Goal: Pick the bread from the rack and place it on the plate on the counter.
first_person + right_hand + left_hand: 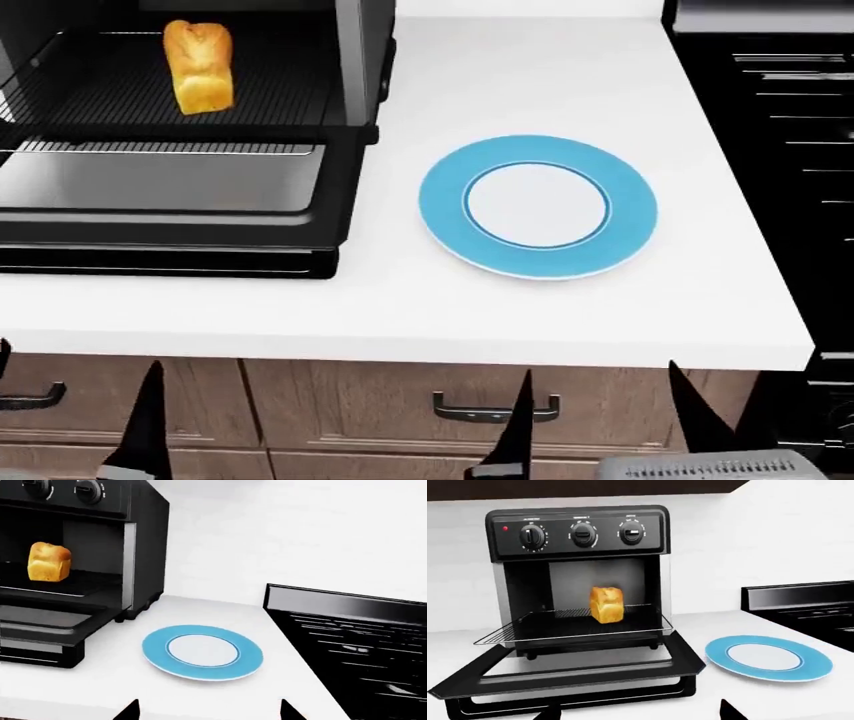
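The bread [198, 68] stands upright on the rack [94, 105] inside the open toaster oven, also seen as bread [607, 605] and bread [49, 562]. The rack [520, 632] is slid partly out over the lowered door. The blue-rimmed plate [447, 210] lies empty on the counter [561, 310] to the right of the oven; plate [720, 652], plate [155, 650]. My left gripper [74, 395] and right gripper [601, 395] hang open in front of the counter edge, holding nothing. In the wrist views, left gripper [639, 712] and right gripper [210, 710] show only spread fingertips.
The black toaster oven [577, 530] has its glass door [160, 190] folded down flat over the counter. A black stove [787, 150] borders the counter on the right. Wooden drawers with black handles [494, 408] sit below the counter edge.
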`<state>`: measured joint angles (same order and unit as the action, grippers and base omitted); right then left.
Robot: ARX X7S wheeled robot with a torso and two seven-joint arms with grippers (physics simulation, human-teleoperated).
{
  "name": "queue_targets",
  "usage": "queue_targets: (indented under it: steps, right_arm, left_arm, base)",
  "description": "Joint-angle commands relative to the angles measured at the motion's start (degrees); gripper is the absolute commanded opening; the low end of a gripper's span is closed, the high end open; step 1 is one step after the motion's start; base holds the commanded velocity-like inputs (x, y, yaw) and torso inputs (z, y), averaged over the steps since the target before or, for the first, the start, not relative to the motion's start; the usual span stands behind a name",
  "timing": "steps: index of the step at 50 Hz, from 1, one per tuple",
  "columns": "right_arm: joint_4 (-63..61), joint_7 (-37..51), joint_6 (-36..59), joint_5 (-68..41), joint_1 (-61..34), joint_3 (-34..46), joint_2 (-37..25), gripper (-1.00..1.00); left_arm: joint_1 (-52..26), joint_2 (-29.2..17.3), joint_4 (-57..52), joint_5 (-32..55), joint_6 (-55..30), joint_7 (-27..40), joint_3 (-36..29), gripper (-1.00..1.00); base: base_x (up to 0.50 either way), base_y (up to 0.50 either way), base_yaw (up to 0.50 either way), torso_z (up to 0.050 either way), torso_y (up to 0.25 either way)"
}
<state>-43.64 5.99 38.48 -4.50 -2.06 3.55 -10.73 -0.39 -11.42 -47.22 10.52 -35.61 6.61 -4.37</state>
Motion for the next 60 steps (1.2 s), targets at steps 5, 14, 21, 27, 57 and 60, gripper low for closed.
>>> queue_targets:
  steps: [5, 14, 21, 27, 57, 60]
  right_arm:
    - [-16.3, 25.6, 15.3, -26.8, -10.5, -0.1, -20.3, 1.0]
    - [-16.2, 43.8, 9.1, -44.0, -17.2, 8.2, -32.5, 1.0]
    - [-15.8, 45.4, 7.9, -44.7, -18.1, 10.5, -33.7, 1.0]
    - [-15.9, 46.8, 6.9, -45.5, -19.1, 12.1, -34.5, 1.0]
    - [-16.3, 73.0, -18.4, -57.6, -66.9, 67.8, -53.2, 1.0]
    - [-16.2, 73.2, -19.2, -57.4, -67.7, 69.2, -53.6, 1.0]
  left_arm:
    - [-15.2, -29.3, -12.7, 34.9, -3.5, 36.7, -10.6, 1.0]
    - [-27.4, -40.7, -12.6, 42.8, 4.2, 49.5, -24.4, 1.0]
    - [-27.6, -42.3, -12.4, 42.8, 6.1, 50.6, -25.7, 1.0]
    - [-27.5, -43.0, -12.0, 42.2, 7.1, 51.1, -26.8, 1.0]
    - [-62.9, -56.0, -12.7, 50.0, 22.8, 63.7, -62.7, 1.0]
    - [-66.7, -56.1, -12.7, 50.1, 23.8, 64.9, -67.1, 1.0]
  base:
    - [0.0, 0.0, 0.0, 0.05, 0.0]
    - [0.0, 0.39, 0.0, 0.05, 0.0]
    - [0.0, 0.5, 0.0, 0.05, 0.0]
    - [0.0, 0.5, 0.0, 0.05, 0.0]
    - [0.25, 0.13, 0.0, 0.05, 0.0]
    - [0.41, 0.0, 0.0, 0.05, 0.0]
